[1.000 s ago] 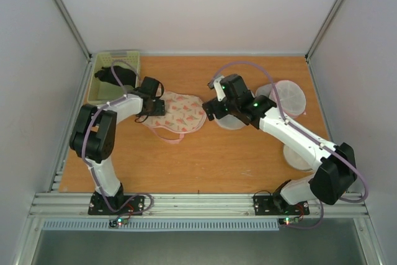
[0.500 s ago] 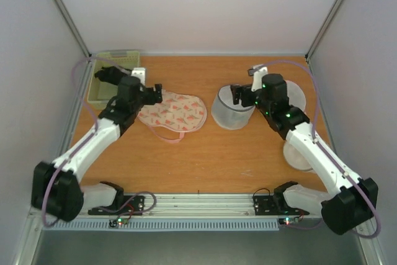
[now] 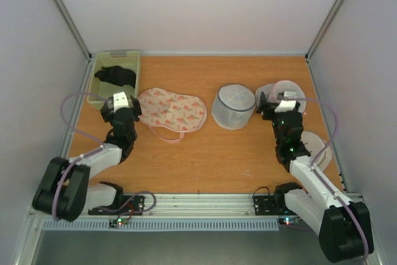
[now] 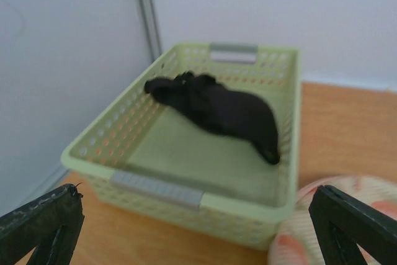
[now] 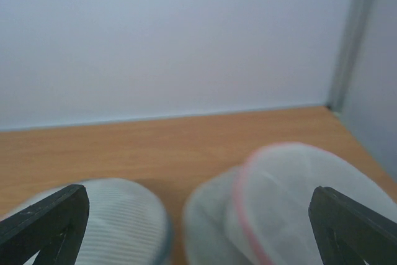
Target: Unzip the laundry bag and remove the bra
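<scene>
The laundry bag point(image 3: 172, 111) lies flat on the table left of centre, beige with red-and-green print and a pink strap at its near edge. Its edge shows at the bottom right of the left wrist view point(image 4: 296, 245). The black bra point(image 3: 116, 76) lies inside the pale green basket point(image 3: 135, 66) at the far left, and it also shows in the left wrist view point(image 4: 217, 107). My left gripper point(image 3: 121, 107) is open and empty, just near of the basket and left of the bag. My right gripper point(image 3: 280, 101) is open and empty at the right.
A round white mesh cylinder bag point(image 3: 234, 107) stands right of the pouch. Flat white mesh bags lie at the far right point(image 3: 288, 93) and near right point(image 3: 317, 148). In the right wrist view the cylinder bag point(image 5: 118, 221) and a pink-trimmed mesh bag point(image 5: 291, 203) lie just ahead.
Both arms have pulled back toward their bases. The left gripper has come off the pouch's left end. The right gripper has moved away from the cylinder bag to the right.
</scene>
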### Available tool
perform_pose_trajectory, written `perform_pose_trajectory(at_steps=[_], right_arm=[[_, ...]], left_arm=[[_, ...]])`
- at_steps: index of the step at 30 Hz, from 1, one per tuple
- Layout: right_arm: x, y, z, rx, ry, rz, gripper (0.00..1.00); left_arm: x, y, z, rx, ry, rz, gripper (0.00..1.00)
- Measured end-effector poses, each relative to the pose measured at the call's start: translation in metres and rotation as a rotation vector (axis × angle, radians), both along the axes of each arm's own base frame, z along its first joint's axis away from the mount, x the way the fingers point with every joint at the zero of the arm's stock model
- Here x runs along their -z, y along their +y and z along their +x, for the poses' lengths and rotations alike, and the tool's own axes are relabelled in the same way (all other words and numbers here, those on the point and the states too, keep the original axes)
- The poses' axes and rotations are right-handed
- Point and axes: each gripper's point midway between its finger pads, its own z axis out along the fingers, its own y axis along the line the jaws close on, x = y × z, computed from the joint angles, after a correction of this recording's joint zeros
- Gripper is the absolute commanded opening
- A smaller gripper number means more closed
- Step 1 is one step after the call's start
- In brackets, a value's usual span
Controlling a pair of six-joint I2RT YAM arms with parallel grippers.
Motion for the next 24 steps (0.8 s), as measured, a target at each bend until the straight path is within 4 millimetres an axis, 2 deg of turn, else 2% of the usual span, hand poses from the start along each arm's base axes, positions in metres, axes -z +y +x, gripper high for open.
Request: perform_pose_trajectory(at_steps=[3, 5, 9, 13, 15, 19, 24], right_arm=[[0.031, -0.032, -0.015, 0.118, -0.040, -0.009, 0.98], [0.054, -0.047, -0.025, 0.178, -0.055, -0.024, 0.99], [0.097, -0.057, -0.031, 0.221, -0.016, -0.061, 0.98], [0.115, -0.057, -0.030, 0.222, -0.025, -0.082, 0.98], [0.119, -0.057, -0.028, 0.218, -0.036, -0.098, 0.99], [0.140, -0.052, -0.025, 0.185, 0.011, -0.132, 0.99], [0.143, -0.046, -0.022, 0.138, 0.014, -0.146, 0.98]], left_arm=[[0.030, 0.008, -0.001, -0.045, 0.049, 0.053, 0.99], [0.038, 0.011, -0.001, -0.042, 0.072, 0.069, 0.99], [0.023, 0.022, 0.003, -0.032, 0.011, 0.020, 0.99], [0.007, 0.032, -0.002, -0.013, -0.038, -0.020, 0.99], [0.008, 0.032, -0.003, 0.007, -0.045, -0.030, 0.99], [0.044, 0.026, 0.006, 0.058, 0.046, -0.037, 0.99], [0.092, 0.016, 0.019, 0.133, 0.151, -0.037, 0.99]])
